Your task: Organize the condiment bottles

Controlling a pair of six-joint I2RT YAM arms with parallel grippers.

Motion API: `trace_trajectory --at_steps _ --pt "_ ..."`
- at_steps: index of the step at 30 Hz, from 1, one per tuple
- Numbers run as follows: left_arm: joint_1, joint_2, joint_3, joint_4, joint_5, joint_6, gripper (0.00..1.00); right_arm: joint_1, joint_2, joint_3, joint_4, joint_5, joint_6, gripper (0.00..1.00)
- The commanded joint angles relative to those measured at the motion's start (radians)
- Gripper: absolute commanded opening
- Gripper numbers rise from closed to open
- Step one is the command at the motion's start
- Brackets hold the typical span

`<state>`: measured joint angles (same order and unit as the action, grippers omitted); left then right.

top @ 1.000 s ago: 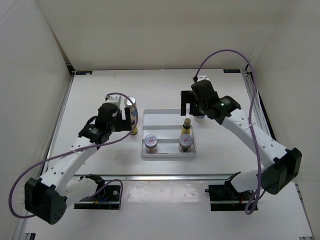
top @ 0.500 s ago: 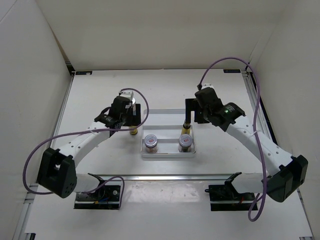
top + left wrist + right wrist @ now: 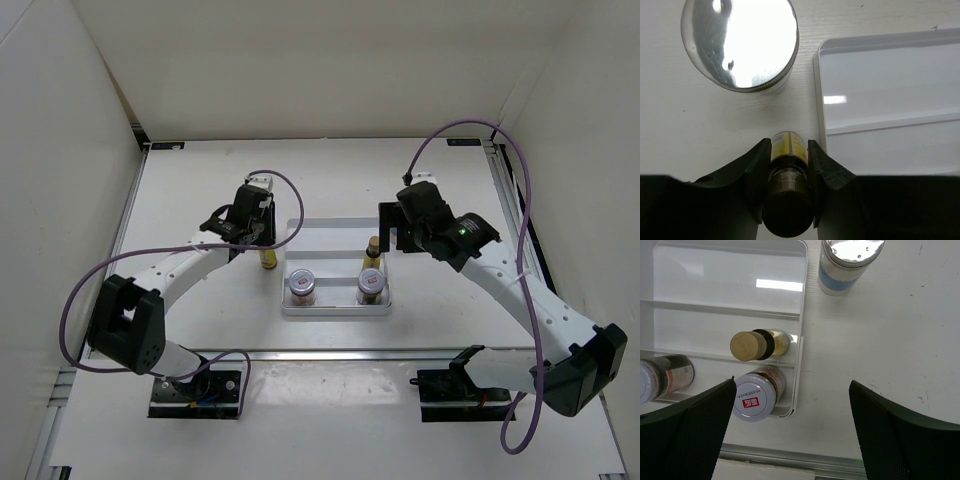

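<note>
A shallow white tray with dividers [image 3: 335, 233] lies on the white table [image 3: 185, 185], between white walls [image 3: 300, 70]

The small yellow cylindrical bottle [image 3: 786, 146] has a dark brown cap, framed by the matte black left gripper [image 3: 788, 145]. The tall white cylindrical shaker [image 3: 845, 276] carries a pale blue band under a mirror-silver cap. In the shallow white plastic tray [image 3: 730, 285], the short clear jar [image 3: 754, 399] wears a white lid with a red square label. The small tan-capped bottle [image 3: 757, 345] looks yellowish, though glare blurs it.
</note>
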<state>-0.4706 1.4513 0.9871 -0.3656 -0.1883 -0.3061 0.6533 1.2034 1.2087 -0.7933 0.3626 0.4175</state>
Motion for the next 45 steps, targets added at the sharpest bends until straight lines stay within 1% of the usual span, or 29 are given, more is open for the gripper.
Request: trace_trajectory --at_steps 1,3,4,6,7,9,10,13,15,17,20,21,28,33,35,39,42,43,44,45 --pt "-0.002 -0.031 0.068 -0.003 -0.023 0.013 0.42 0.005 -0.022 -0.015 -0.004 0.032 -0.005 0.96" --pt "-0.002 -0.045 0.097 -0.015 -0.023 0.013 0.37 0.005 -0.022 -0.015 -0.004 0.041 -0.005 0.96" --pt "-0.002 -0.058 0.111 -0.036 -0.014 0.013 0.33 0.005 -0.022 -0.015 -0.004 0.041 -0.005 0.96" --pt "-0.011 -0.071 0.148 -0.036 -0.014 0.013 0.31 0.005 -0.022 -0.015 -0.004 0.041 -0.005 0.96" --pt "-0.011 -0.083 0.162 -0.047 -0.014 0.013 0.27 0.005 -0.022 -0.015 -0.004 0.041 -0.014 0.96" --pt "-0.022 -0.083 0.191 -0.068 -0.014 0.022 0.24 0.005 -0.022 -0.015 -0.004 0.041 -0.014 0.96" --pt "-0.031 -0.083 0.227 -0.079 -0.014 0.022 0.21 0.005 -0.013 -0.015 -0.004 0.041 -0.014 0.96" --pt "-0.042 -0.083 0.306 -0.122 -0.005 0.022 0.18 0.005 -0.013 -0.015 -0.004 0.041 -0.014 0.96" --pt "-0.069 -0.074 0.347 -0.134 0.004 0.022 0.16 -0.004 -0.013 -0.015 -0.004 0.05 -0.014 0.96" --pt "-0.085 -0.062 0.366 -0.134 0.02 0.022 0.15 -0.004 -0.013 -0.015 -0.004 0.05 -0.014 0.96" --pt "-0.114 -0.04 0.366 -0.144 0.044 0.01 0.15 -0.004 -0.013 -0.015 -0.014 0.05 -0.014 0.96" --pt "-0.128 -0.028 0.366 -0.144 0.044 0.01 0.14 -0.004 -0.013 -0.024 -0.014 0.05 -0.014 0.96" --pt "-0.197 0.004 0.288 -0.144 0.044 -0.041 0.11 -0.004 -0.013 -0.024 -0.023 0.059 -0.014 0.96" --pt "-0.206 0.026 0.227 -0.134 0.021 -0.059 0.11 -0.004 -0.022 -0.024 -0.023 0.068 -0.014 0.96" --pt "-0.206 0.035 0.202 -0.101 0.012 -0.059 0.11 -0.004 -0.022 -0.034 -0.032 0.068 -0.014 0.96" --pt "-0.206 0.058 0.16 -0.075 0.012 -0.068 0.14 -0.004 -0.031 -0.034 -0.032 0.078 -0.014 0.96" --pt "-0.206 0.078 0.16 -0.075 0.012 -0.068 0.22 -0.004 -0.05 -0.034 -0.041 0.087 -0.014 0.96" --pt "-0.206 0.078 0.16 -0.075 0.003 -0.068 0.32 -0.004 -0.05 -0.034 -0.041 0.087 -0.014 0.97" --pt "-0.206 0.078 0.16 -0.075 0.003 -0.068 0.38 -0.004 -0.059 -0.034 -0.041 0.096 -0.003 1.0" --pt "-0.206 0.078 0.169 -0.075 0.003 -0.068 0.44 -0.004 -0.059 -0.043 -0.041 0.096 -0.003 1.0"
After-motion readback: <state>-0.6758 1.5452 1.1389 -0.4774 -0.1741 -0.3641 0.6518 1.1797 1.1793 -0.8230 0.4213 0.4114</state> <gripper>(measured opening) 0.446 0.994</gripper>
